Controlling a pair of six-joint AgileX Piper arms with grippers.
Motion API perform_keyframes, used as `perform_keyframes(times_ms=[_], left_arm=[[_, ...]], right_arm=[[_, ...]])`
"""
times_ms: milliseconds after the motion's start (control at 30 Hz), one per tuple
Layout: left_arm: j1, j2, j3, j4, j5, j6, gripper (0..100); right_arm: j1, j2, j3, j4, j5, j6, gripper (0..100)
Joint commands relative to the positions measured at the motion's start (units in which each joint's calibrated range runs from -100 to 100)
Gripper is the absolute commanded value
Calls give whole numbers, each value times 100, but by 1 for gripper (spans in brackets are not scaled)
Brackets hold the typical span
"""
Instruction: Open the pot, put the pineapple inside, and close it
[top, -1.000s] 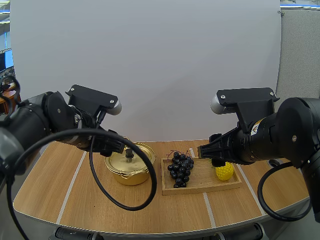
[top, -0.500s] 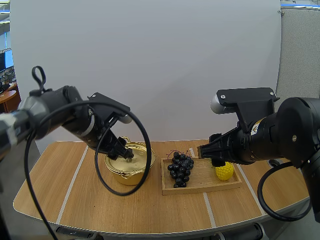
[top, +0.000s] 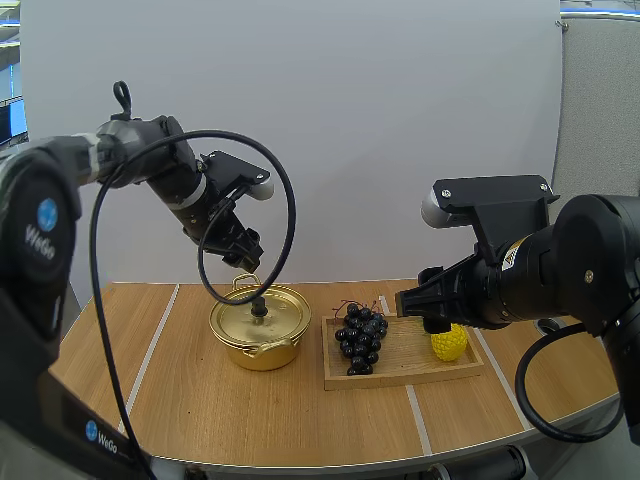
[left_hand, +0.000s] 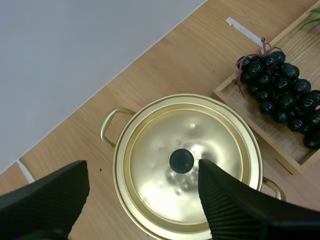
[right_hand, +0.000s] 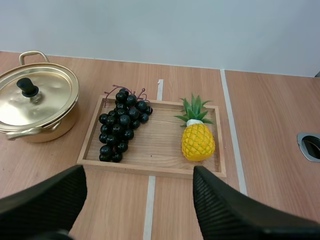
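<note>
Both the left tool (left_hand: 142, 170) and right tool (right_hand: 139, 175) are held wide open, empty; the lid knob (left_hand: 181, 160) (off-centre under the left one) could be clipped and the pot (top: 262, 352) shoved.

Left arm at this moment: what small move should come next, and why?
Probably lower the left gripper straight down so its open fingers bracket the knob. The lid is still on the pot, the gripper hangs above it with the knob between the fingers in the wrist view, and the pineapple waits on the tray.
</note>
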Motion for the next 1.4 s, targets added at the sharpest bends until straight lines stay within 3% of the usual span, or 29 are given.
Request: perform_keyframes(times_ms=[0,267,867,1367], left_arm=[[-84,248,-188,106,265,50,100],[-372,510,-213,346,285,50,100],[-374,1526,-213,599,239,14,100],[-380,1600,-213,574,96,106,100]], right_arm=[[-22,-11,-46,0,-44,-26,100],[-22,-11,-46,0,-44,-26,100],[-22,-11,-46,0,-44,-26,100],[-22,-11,-46,0,-44,-26,100]])
